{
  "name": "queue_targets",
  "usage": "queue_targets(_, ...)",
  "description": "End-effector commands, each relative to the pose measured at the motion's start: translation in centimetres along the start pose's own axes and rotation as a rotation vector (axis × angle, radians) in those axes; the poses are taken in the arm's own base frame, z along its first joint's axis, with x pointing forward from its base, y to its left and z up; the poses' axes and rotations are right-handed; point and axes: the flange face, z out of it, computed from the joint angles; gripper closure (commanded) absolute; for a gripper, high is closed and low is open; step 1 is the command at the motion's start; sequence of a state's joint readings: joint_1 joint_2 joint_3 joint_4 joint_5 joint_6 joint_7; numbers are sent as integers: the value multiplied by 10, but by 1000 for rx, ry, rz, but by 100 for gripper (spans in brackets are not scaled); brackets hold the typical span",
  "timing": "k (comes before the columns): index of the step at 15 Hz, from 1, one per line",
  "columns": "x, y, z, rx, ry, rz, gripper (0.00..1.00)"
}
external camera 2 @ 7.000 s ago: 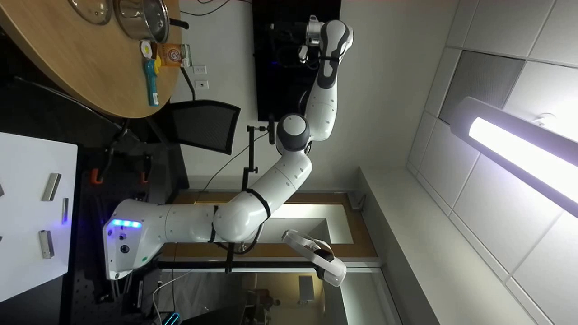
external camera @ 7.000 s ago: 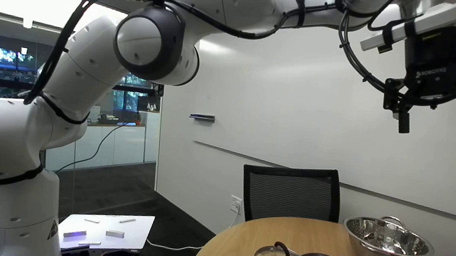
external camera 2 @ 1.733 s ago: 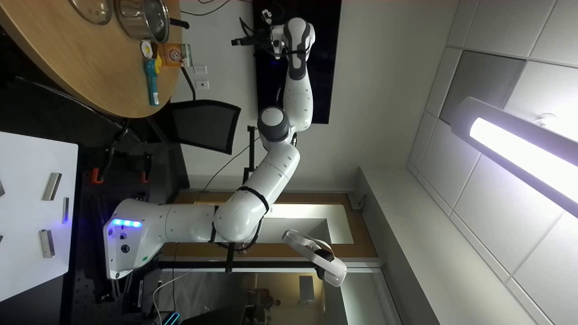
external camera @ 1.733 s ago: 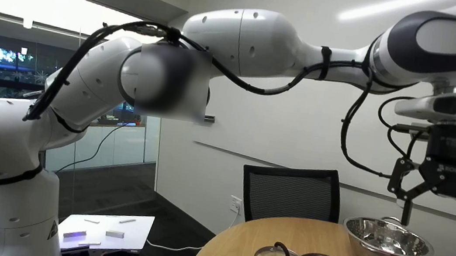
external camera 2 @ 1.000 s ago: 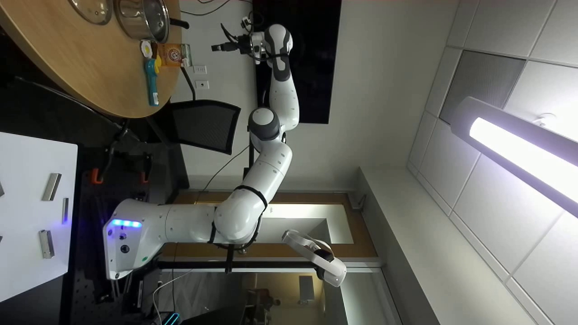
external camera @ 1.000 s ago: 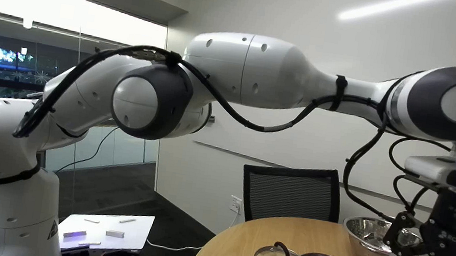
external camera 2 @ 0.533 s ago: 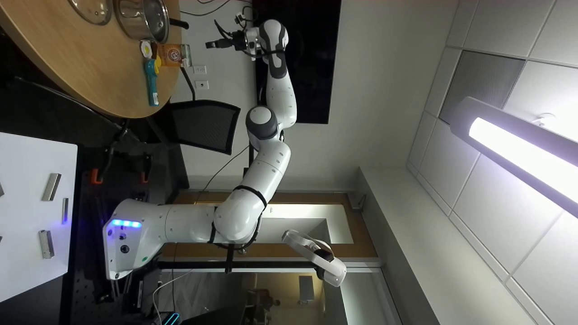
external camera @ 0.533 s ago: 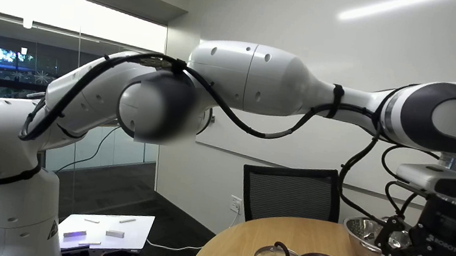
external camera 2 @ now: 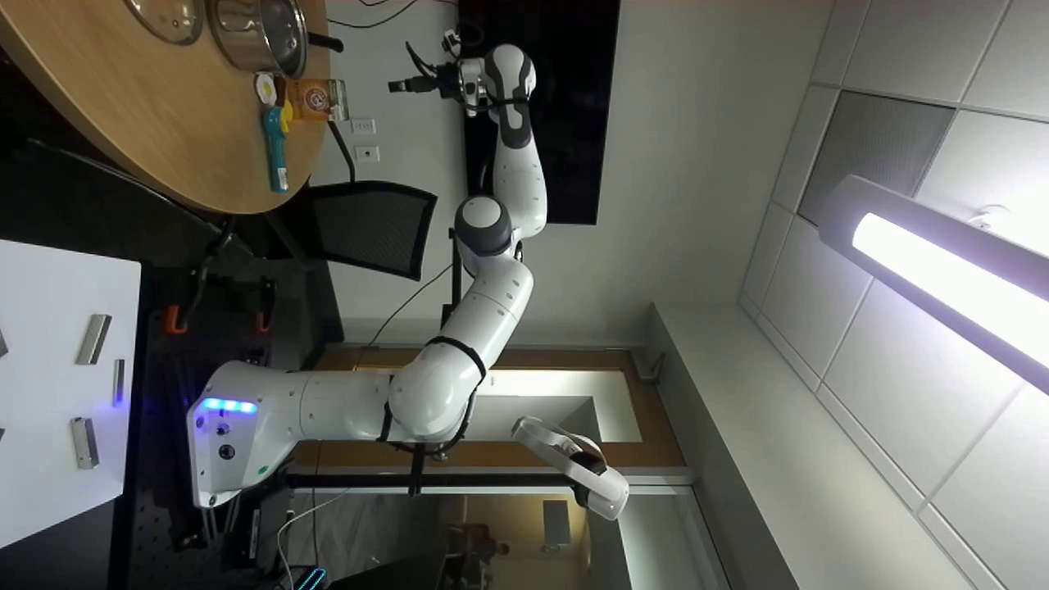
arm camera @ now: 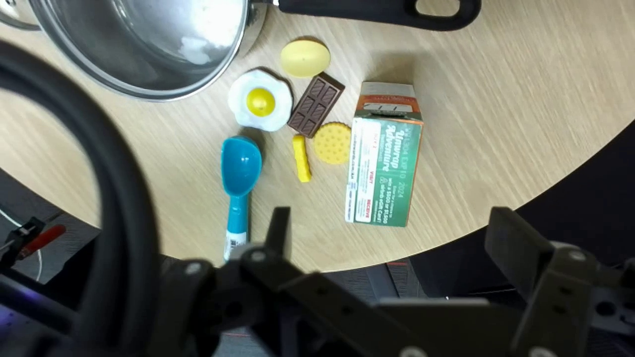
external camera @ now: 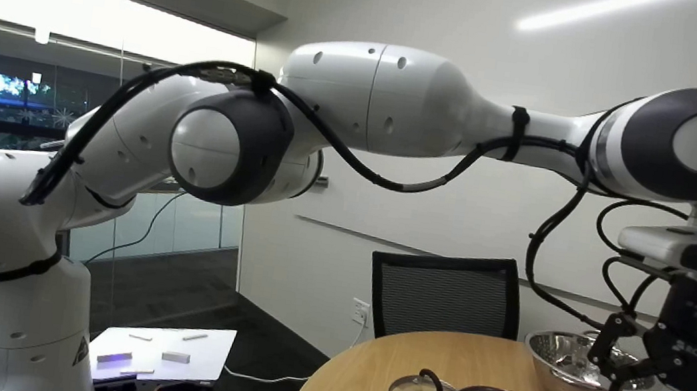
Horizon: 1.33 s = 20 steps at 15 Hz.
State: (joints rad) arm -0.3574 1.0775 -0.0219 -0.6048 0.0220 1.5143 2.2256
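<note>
Box top [arm camera: 382, 171] (green) runs lengthwise toward the table edge [arm camera: 432, 239].

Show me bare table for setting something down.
In the wrist view: right of the box, between the pot handle and the table edge; also left of the blue scoop, below the pot. Crowded: between pot and box, with fried egg, chocolate bar and cookie.

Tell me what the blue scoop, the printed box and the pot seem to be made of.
Blue scoop: probably glossy plastic, with small bright highlights in its bowl.
Printed box: likely thin cardboard, with flat panels and creased edges.
Pot: polished metal, perhaps stainless steel, from its silvery reflections; its black handle, showing little shine, may be matte plastic.
</note>
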Motion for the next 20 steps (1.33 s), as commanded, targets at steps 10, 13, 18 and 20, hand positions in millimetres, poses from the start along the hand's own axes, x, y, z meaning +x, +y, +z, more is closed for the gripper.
queue_targets(10, -10, 36, 61, -59, 5, 48, 0)
queue_targets(13, -3, 46, 73, -62, 8, 83, 0)
queue_targets(18, 26, 58, 88, -53, 19, 168, 0)
queue_targets(20, 42, 62, 93, -32, 24, 202, 0)
